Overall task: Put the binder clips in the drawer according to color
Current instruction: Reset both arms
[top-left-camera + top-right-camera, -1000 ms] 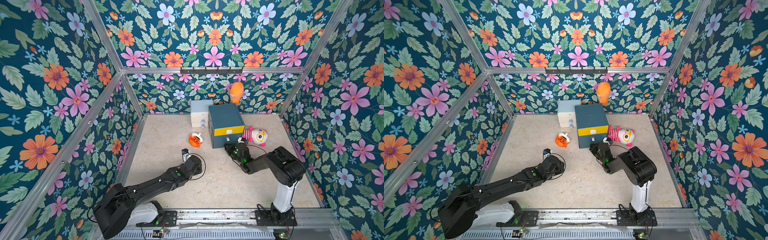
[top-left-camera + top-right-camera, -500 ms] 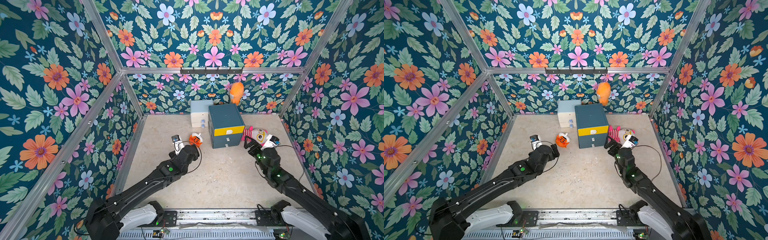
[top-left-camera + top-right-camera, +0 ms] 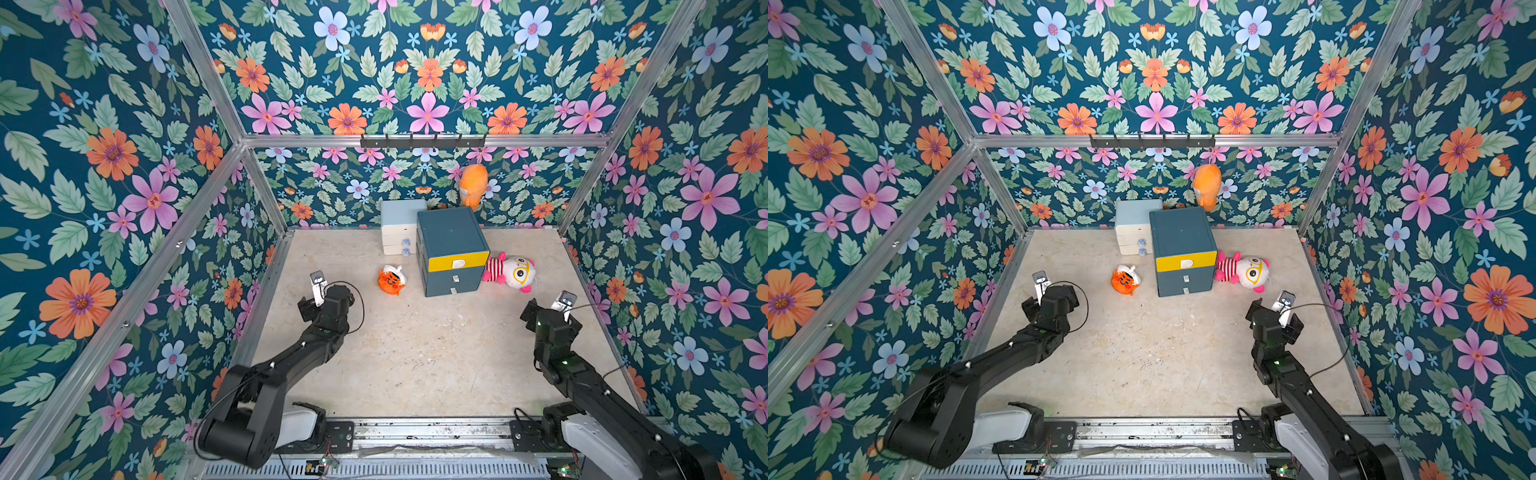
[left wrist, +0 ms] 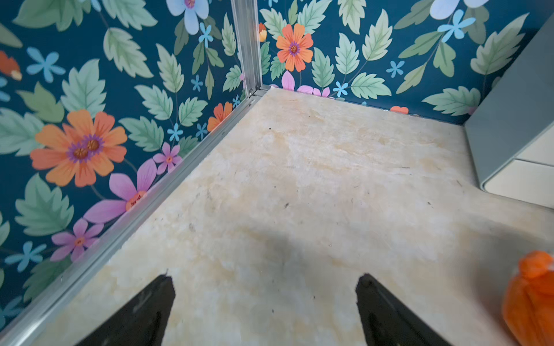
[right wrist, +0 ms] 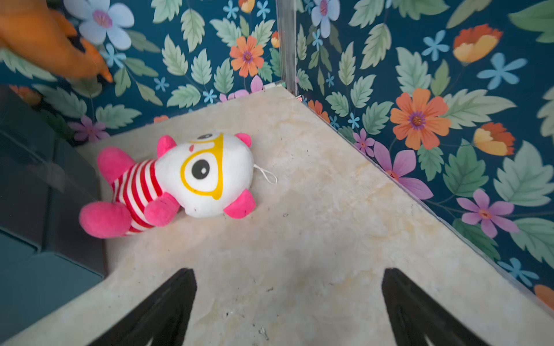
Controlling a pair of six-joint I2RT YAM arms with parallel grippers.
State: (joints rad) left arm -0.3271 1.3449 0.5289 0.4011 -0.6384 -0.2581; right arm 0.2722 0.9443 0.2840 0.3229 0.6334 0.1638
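Both arms were out wide. The left gripper [image 4: 265,277] had its jaws spread well apart with nothing between them, poised over bare beige table [image 3: 415,353] close to the left wall. In the left wrist view only stone surface lay between the two black fingers [image 4: 150,305], with the orange toy [image 3: 391,280] off to one side of them. Across the way, the right gripper [image 5: 289,271] was parted just as wide and empty too, near the right wall, pointing toward the pink striped plush [image 5: 180,179], which lay on its side clear of the fingertips. The drawer [image 3: 451,237] stood toward the back of the table, right of centre, its yellow top front facing the arms. The plush was just beside its right flank, and a pale blue and white drawer unit [image 3: 401,226] was tucked against its left rear corner. All its fronts looked pushed in, though from that steep angle I couldn't swear to it. An orange plush [image 3: 473,187] hung on the back wall above it. The binder clips could not be made out in any view.
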